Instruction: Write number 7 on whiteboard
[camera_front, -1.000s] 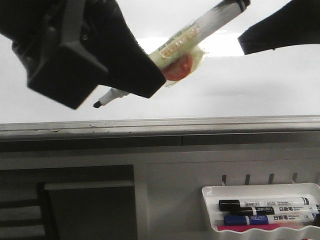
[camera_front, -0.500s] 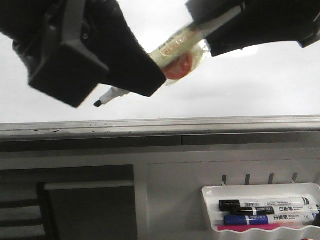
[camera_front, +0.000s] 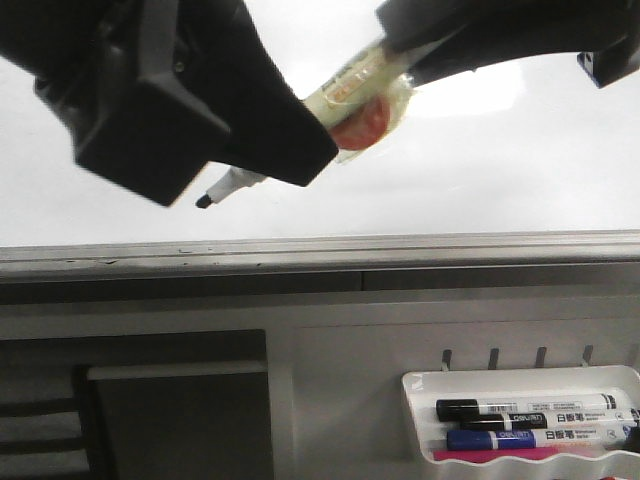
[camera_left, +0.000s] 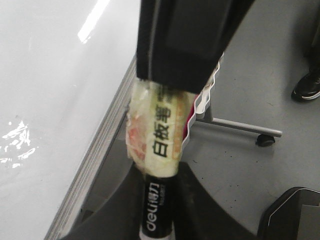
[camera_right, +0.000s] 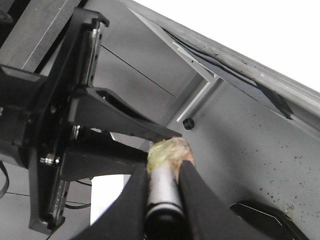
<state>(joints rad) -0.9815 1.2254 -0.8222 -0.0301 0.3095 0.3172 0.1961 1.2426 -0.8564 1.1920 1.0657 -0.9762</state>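
The whiteboard (camera_front: 480, 170) fills the far half of the front view, glossy white with a grey edge strip (camera_front: 320, 250). No black stroke of a number 7 shows on it. A marker (camera_front: 352, 82) wrapped in yellowish tape, with a red patch, slants before the board, its uncapped black tip (camera_front: 203, 201) low on the left. My left gripper (camera_front: 295, 145) is shut on the marker near the tip end. My right gripper (camera_front: 400, 50) is shut on its rear end. In the left wrist view my gripper (camera_left: 159, 172) clamps the marker (camera_left: 160, 145). In the right wrist view my gripper (camera_right: 162, 172) flanks the marker's end (camera_right: 162, 200).
A small white tray (camera_front: 420, 385) hangs below the board at the lower right with several markers in it. A dark panel (camera_front: 170, 400) sits at the lower left. The left wrist view shows grey floor, a stand leg with a caster (camera_left: 265, 140) and a shoe (camera_left: 307, 85).
My right gripper has come in from the right and closed over the marker's rear end. My left gripper and the marker have shifted slightly right.
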